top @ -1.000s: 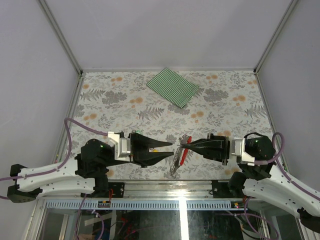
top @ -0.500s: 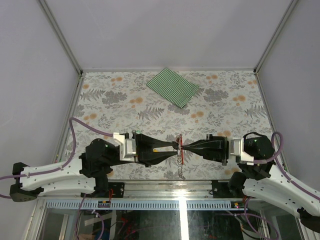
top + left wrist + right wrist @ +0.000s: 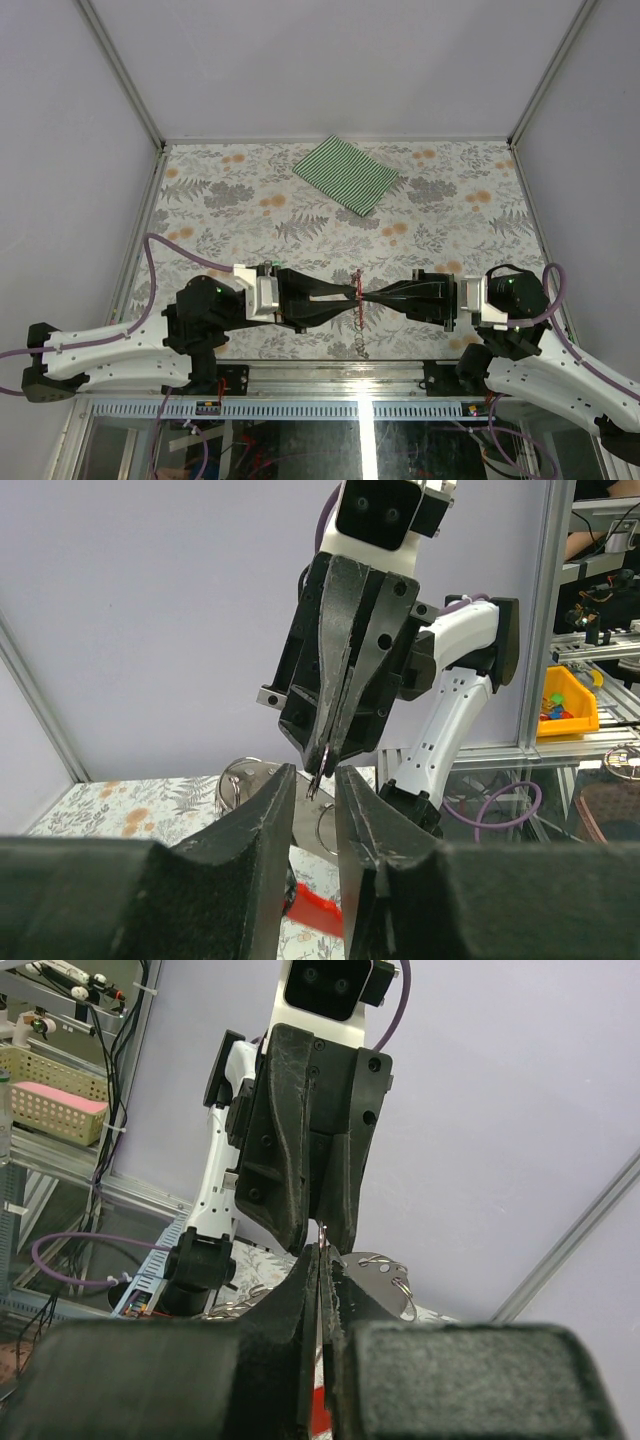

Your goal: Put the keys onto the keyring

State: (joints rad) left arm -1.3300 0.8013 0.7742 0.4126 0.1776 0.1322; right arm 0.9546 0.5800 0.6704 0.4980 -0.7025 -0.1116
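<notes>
My right gripper is pressed fully closed. Its tips pinch the keyring by the thin wire of its small silver ring, raised off the worktop near the front edge, about midway between my two bases. The red strap hangs below the pinch, and from above a short chain trails under it toward the near edge.

My left gripper faces the right one tip to tip, so close that from above the two pairs of tips almost meet at the keyring. Its jaws stand a narrow slit apart. The wire in my right tips hangs just over that slit, and I cannot tell whether my left fingers touch it or hold anything. In the left wrist view, more silver loops dangle behind the slit, beside the strap.

I cannot pick out the keys in any view; they are too small to tell from the other metal. A green striped cloth lies flat at the far side of the worktop, well apart from both grippers
</notes>
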